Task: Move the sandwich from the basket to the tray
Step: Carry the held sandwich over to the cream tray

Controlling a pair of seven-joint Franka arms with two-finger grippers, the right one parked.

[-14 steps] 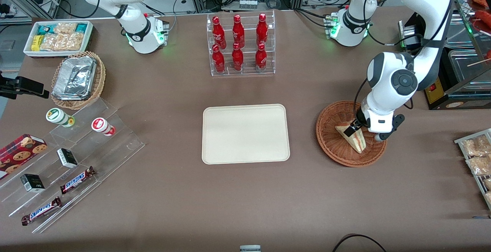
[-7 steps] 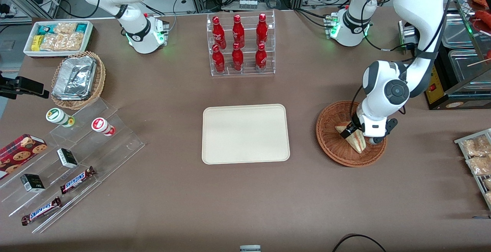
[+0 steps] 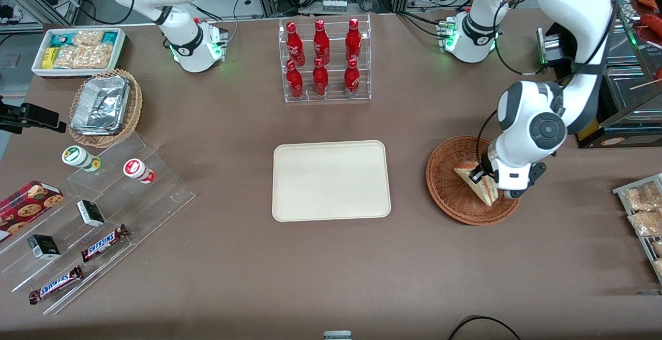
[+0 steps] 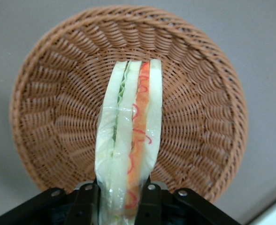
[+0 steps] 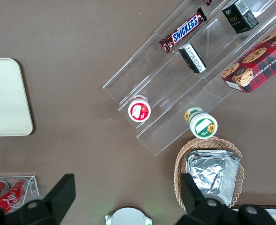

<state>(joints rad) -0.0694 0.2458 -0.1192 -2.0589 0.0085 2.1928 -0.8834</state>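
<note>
The sandwich (image 4: 128, 140) is clamped between the fingers of the left gripper (image 3: 481, 175) and is still in the basket (image 3: 447, 190); it has not yet been lifted clear of the weave. The tray (image 3: 331, 180) lies nearby, toward the parked arm's end.

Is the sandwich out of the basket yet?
Not yet. The gripper is shut on the sandwich, which still rests in the basket, inside its rim; the tray holds nothing.
</note>
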